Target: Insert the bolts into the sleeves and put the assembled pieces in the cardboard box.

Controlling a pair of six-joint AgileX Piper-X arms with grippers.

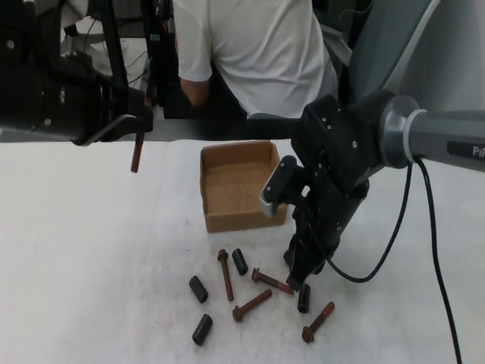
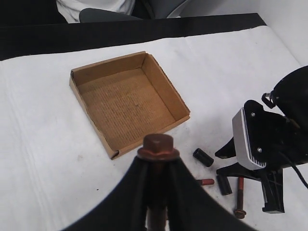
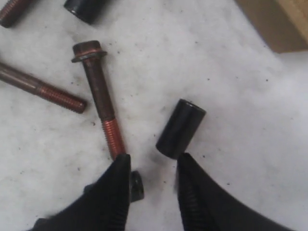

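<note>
Cardboard box [image 1: 242, 220] first: it sits open-topped on the white desk [image 1: 91, 250], and your left wrist camera looks down onto its corrugated floor, brown and bare from wall to wall.

The loose parts lie on the desk just off the box's near side. The high view gives you four loose bolts [image 1: 252, 304] and five sleeves [image 1: 198, 288], all lying separate from one another.

Now the arms. Off the box's left side, your left gripper [image 2: 158, 163] hangs raised above the desk. Its fingers [image 2: 137, 192] are clamped on a rusty bolt [image 2: 159, 143] just under the flanged head. In the high view that bolt hangs with its threaded end pointing down.

Your right gripper [image 1: 298, 267] is on the near side of the box, by its right corner. The arm is folded over steeply and the gripper points down into the scatter of parts. Its fingers [image 3: 120, 192] stand a narrow way apart.

A black sleeve [image 3: 180, 129] lies on its side just beyond the right fingertips, angled toward the box. Whether it touches them, you can't tell.

Beside that sleeve lies a second bolt [image 3: 98, 91], its threaded end running up to one fingertip.
</note>
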